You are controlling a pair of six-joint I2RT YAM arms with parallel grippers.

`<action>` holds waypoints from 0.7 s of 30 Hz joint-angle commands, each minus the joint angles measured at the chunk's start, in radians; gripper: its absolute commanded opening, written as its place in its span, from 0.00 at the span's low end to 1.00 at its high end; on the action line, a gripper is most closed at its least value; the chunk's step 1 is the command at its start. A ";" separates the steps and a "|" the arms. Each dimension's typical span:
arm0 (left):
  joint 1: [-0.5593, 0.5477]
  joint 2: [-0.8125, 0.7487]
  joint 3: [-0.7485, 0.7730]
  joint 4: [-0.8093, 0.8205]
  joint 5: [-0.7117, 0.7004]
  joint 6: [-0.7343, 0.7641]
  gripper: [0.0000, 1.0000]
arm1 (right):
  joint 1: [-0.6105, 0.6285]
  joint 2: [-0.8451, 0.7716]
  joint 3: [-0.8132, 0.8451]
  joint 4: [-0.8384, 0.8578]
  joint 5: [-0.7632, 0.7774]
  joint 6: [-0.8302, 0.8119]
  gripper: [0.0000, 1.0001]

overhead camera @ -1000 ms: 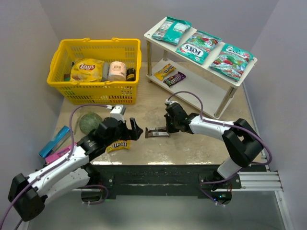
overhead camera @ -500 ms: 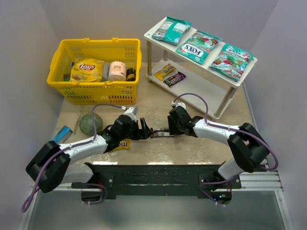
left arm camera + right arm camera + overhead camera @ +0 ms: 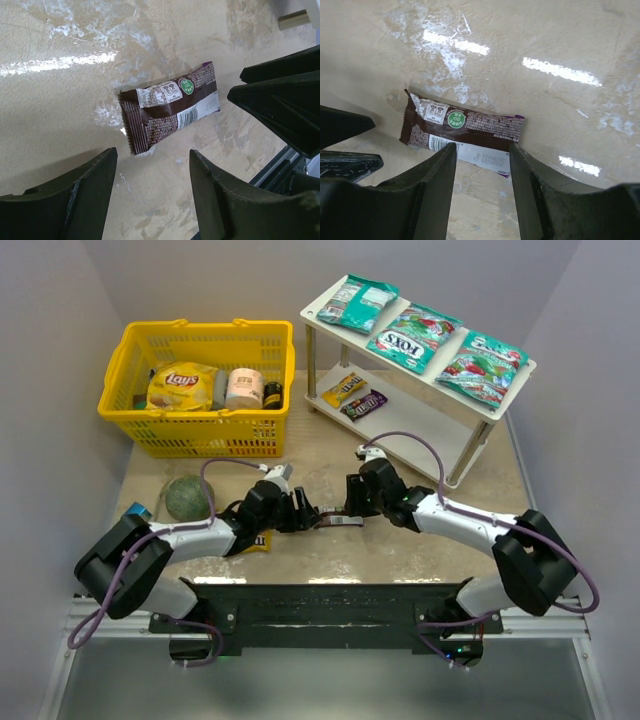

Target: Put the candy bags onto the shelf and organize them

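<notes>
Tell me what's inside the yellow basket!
The basket holds a yellow Lay's chip bag, a pale tub and a small dark jar. Anything beneath them is covered.

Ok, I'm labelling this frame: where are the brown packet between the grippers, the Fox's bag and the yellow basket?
brown packet [image 3: 170,107], left wrist view, middle of wrapper.
Fox's bag [image 3: 413,337], top external view, its printed logo.
yellow basket [image 3: 200,433], top external view, near side wall.

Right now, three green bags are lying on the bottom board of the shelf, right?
Not quite. The three green bags are lying on the top board of the shelf, not the bottom one. The top external view shows it.
</notes>
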 commanded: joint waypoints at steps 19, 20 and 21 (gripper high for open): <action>0.008 0.128 -0.034 0.206 0.008 -0.048 0.67 | 0.007 0.214 -0.037 0.126 -0.055 -0.010 0.46; 0.011 0.136 -0.030 0.214 0.014 -0.052 0.67 | 0.006 0.217 -0.038 0.127 -0.055 -0.010 0.46; 0.015 0.154 -0.030 0.223 0.032 -0.055 0.67 | 0.006 0.217 -0.040 0.127 -0.056 -0.010 0.46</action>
